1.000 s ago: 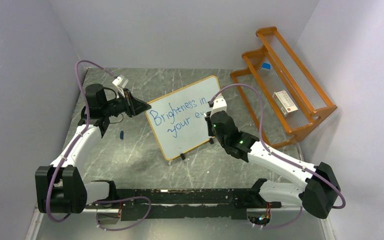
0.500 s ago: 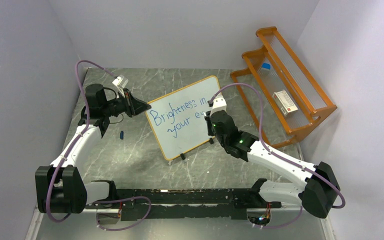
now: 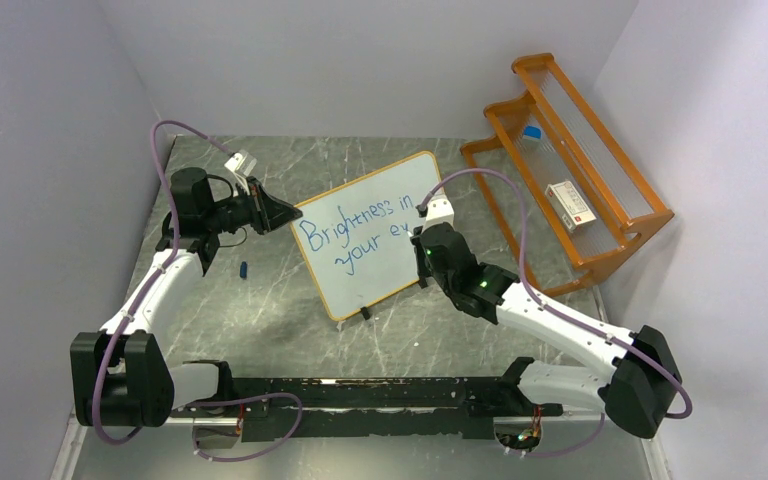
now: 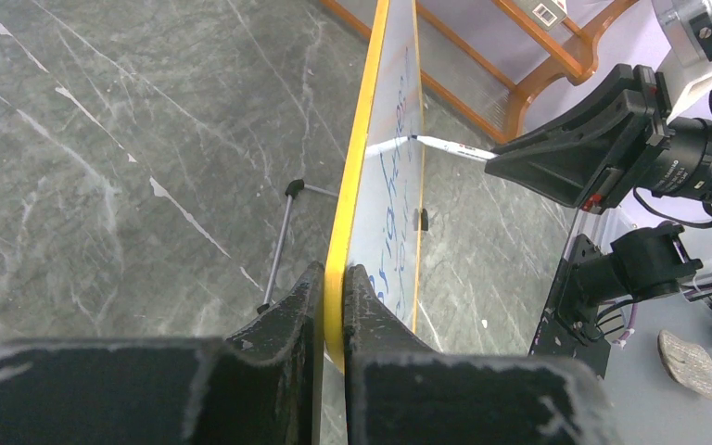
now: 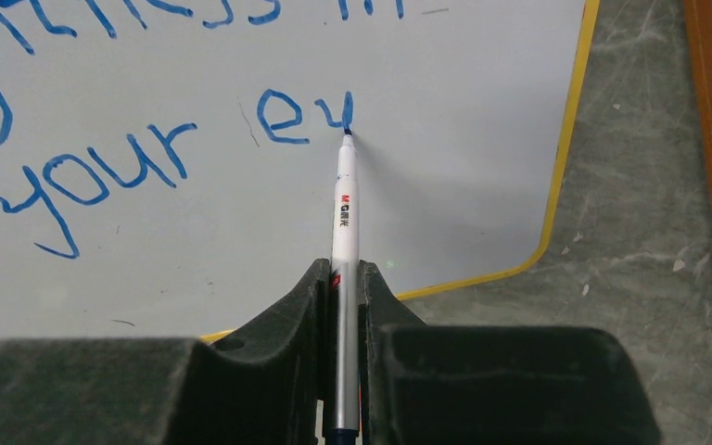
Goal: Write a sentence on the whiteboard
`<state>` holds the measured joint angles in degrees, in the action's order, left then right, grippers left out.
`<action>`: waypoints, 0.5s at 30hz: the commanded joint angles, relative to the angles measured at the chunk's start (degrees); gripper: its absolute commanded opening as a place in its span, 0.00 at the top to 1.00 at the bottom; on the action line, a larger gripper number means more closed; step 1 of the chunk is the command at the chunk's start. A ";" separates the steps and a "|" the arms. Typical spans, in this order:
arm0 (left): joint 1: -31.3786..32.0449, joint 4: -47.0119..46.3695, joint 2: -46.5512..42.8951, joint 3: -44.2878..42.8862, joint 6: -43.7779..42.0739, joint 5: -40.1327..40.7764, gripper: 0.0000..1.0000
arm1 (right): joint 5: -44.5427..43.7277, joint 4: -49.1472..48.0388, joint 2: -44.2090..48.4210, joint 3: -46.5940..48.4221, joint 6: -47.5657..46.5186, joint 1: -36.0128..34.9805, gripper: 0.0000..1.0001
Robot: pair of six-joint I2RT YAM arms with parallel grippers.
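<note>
From above, we see the whiteboard propped at a slant mid-bench. The left gripper meets its orange-framed left edge and the right gripper its right side. An orange rack stands close by to the right. The sentence, in blue, reads "Brightness in" above "your e" and a part-made letter. The left wrist camera shows us the left jaws clamped on the frame edge, with the board seen edge-on, thin, on a slim wire stand. The right wrist camera shows the right jaws clamped on a white marker, its tip touching the board at the second letter of the last word. We judge the risk here to be pressure. Too hard a push from the pen could tip or slide the light board, or twist it in the left jaws, smearing the stroke. Too light a touch could leave a gap in the line. The lettering looks uneven but readable.
</note>
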<state>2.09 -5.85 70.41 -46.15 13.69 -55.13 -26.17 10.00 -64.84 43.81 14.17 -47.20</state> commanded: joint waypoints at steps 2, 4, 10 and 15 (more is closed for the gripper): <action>1.34 8.04 2.62 2.04 -4.05 4.79 0.95 | 1.04 3.18 0.81 -1.16 1.35 0.44 1.00; 1.36 8.04 2.61 2.03 -4.08 4.78 0.95 | 1.30 3.56 1.00 -1.46 1.54 0.44 1.00; 1.34 8.13 2.51 2.03 -4.11 4.92 0.95 | 2.78 4.53 1.44 -1.67 1.86 0.44 1.00; 1.34 8.13 2.49 2.03 -4.14 4.87 0.95 | 3.97 5.03 1.38 -1.45 1.83 0.36 1.00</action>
<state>2.09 -5.82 70.39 -46.15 13.69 -55.13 -24.43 13.52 -63.99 43.00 15.42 -47.20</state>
